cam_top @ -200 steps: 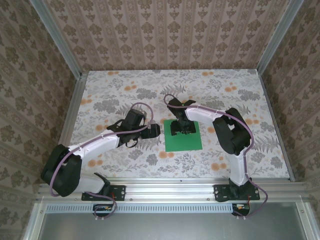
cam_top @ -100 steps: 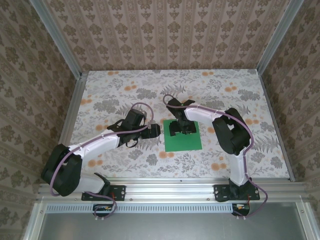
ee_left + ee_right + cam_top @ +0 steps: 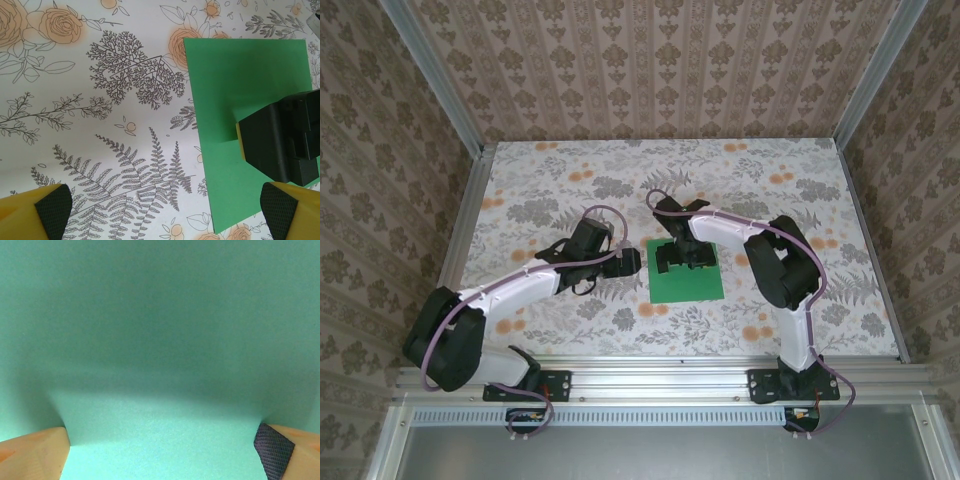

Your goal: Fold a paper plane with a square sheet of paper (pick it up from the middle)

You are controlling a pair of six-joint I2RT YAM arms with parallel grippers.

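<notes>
From above, the green paper (image 3: 690, 284) lies flat on the floral counter (image 3: 570, 190), near the middle from left to right and somewhat closer to the near edge than the far one. The right tool (image 3: 685, 258) points down over the far half of the sheet, with its dark body covering that part. From this height I cannot tell how wide it stands. The left tool (image 3: 630, 262) sits just left of the paper's far-left corner and points right toward the sheet, beside the edge rather than over it.

In the left wrist view, the paper (image 3: 240, 90) lies on the right side, flat on the counter (image 3: 100, 125), and its left edge runs straight from far to near. The right tool (image 3: 280, 142) shows as a black block standing on the sheet, with a thin yellow strip at its left face. The left tool (image 3: 167, 212) has its yellow, black-padded fingers (image 3: 50, 207) in the two near corners. They are spread wide, with nothing between them but bare counter and the paper's near-left corner.

In the right wrist view, the paper (image 3: 160, 330) lies close beneath, plain and uncreased, with a soft shadow over its far part. The right tool (image 3: 160, 452) has one finger at the near left and one at the near right. They stand well apart, and the sheet is flat and unpinched between them. I cannot tell whether the tips touch it.
</notes>
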